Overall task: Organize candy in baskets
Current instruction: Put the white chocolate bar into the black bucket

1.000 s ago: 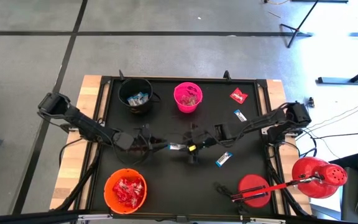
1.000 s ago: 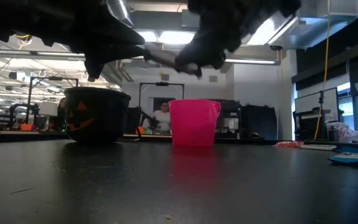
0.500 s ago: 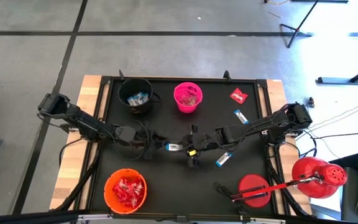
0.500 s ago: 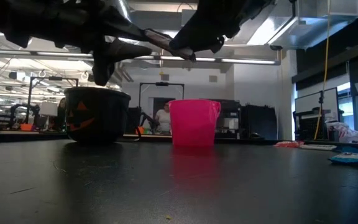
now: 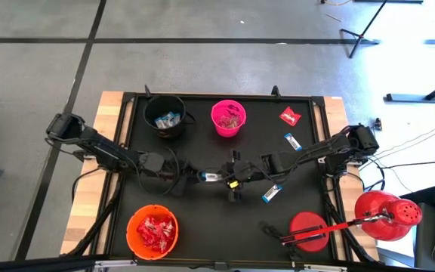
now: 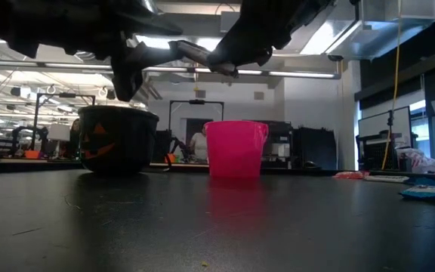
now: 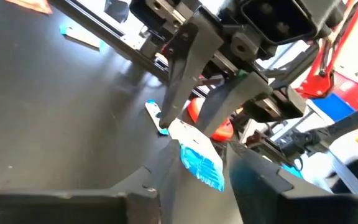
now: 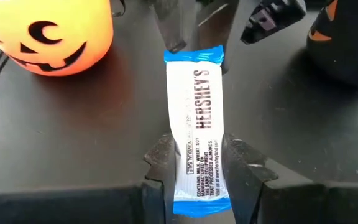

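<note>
Passing the blue-and-white bar (image 5: pixel 212 178) between arms in mid-air over the table's middle, seen from above: the right gripper (image 5: pixel 230 180) should not let go before the left gripper (image 5: pixel 195 177) clamps the far end. Three buckets: black bucket (image 5: pixel 164 115), pink bucket (image 5: pixel 228 118), orange bucket (image 5: pixel 152 230). Three loose sweets lie beyond the right fingers. Right wrist view: right fingers (image 8: pixel 158 163) pinch the bar's near end; left fingers flank the far end, apparently unclenched.

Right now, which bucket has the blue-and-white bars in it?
The black bucket, at the table's far left. The pink bucket beside it holds dark wrappers, and the orange bucket at the near left is full of red packets.
</note>
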